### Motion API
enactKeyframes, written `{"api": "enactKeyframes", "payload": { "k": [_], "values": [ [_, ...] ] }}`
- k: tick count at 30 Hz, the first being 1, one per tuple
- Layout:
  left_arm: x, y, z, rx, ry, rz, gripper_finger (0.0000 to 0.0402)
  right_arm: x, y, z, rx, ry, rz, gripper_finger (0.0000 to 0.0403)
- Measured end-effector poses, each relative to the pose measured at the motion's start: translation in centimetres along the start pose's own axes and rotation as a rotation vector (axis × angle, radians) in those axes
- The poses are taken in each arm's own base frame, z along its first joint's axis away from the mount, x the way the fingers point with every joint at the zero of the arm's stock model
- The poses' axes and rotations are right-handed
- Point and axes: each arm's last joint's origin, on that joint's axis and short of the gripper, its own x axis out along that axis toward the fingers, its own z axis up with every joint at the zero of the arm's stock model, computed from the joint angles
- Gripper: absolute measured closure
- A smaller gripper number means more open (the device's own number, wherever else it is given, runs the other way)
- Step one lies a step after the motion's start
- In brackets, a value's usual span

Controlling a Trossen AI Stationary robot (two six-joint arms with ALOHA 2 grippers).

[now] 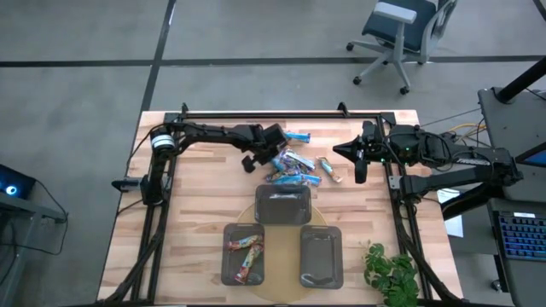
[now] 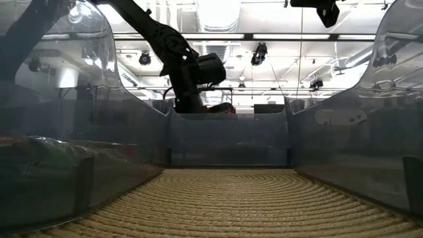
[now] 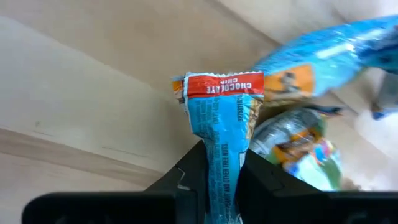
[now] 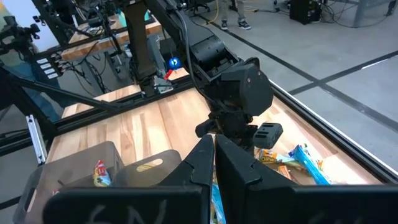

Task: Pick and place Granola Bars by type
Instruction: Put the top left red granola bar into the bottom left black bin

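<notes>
Table: wooden table (image 1: 196, 213) with a round woven mat (image 1: 286, 294) near the front edge.
Trays: three dark grey trays sit on the mat. The back tray (image 1: 283, 206) and the front right tray (image 1: 320, 256) look bare. The front left tray (image 1: 244, 254) has a few wrapped bars in it.
Granola Bars pile: the loose Granola Bars (image 1: 294, 168) lie in a heap on the wood, behind the trays and between the two arms. Most wrappers are bright blue. One blue bar (image 1: 298, 136) lies a little apart at the back, and one tan bar (image 1: 329, 170) lies at the right side of the heap.
Left gripper: the left gripper (image 1: 271, 153) is down at the left side of the heap. Its two dark fingers (image 3: 186, 180) are pinching a blue bar with a red end that reads "chocolate chip" (image 3: 221, 124). The bar stands up between the fingers, red end away from the camera. More bars lie just beside it, one blue (image 3: 329, 56) and one silvery (image 3: 298, 140).
Right gripper: the right gripper (image 1: 359, 164) hangs over the table at the right of the heap, well apart from the bars. Its fingers (image 4: 199, 165) are pressed together with nothing between them.
Other things: a green plant (image 1: 391, 271) sits at the front right corner. A blue office chair (image 1: 401, 30) stands on the floor behind the table.
</notes>
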Motion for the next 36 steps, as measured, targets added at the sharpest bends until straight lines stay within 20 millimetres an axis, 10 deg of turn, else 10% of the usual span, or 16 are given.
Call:
{"api": "enactKeyframes", "payload": {
  "k": [18, 36],
  "values": [
    [-6.0, -4.6, 0.4, 0.200, -0.020, -0.214, 0.0354, 0.0, 0.0, 0.0, -0.015, -0.001, -0.001, 0.0394],
    [-19.6, -4.3, -0.4, 0.645, 0.019, -0.535, 0.0354, 0.0, 0.0, 0.1, -0.008, -0.006, 0.002, 0.0394]
  ]
}}
